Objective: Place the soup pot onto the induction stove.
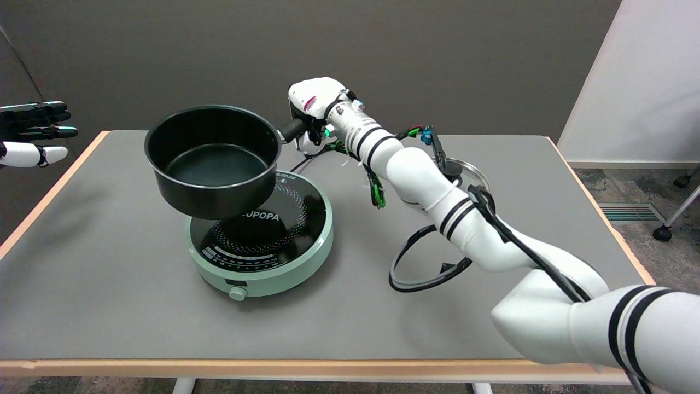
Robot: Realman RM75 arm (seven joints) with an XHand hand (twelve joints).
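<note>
While the right hand (pixel 309 112) grips the soup pot (pixel 213 161) by its handle, fingers wrapped round it, the pot hangs tilted in the air over the induction stove's (pixel 262 241) back-left part, not touching it. Handle points right and away, mouth up. Grey table (pixel 109 284) has open surface left and front; glass lid (pixel 465 175) sits right, behind the arm.

Lab or office; bare partitions (pixel 328 49), caster wheels (pixel 663 233).
</note>
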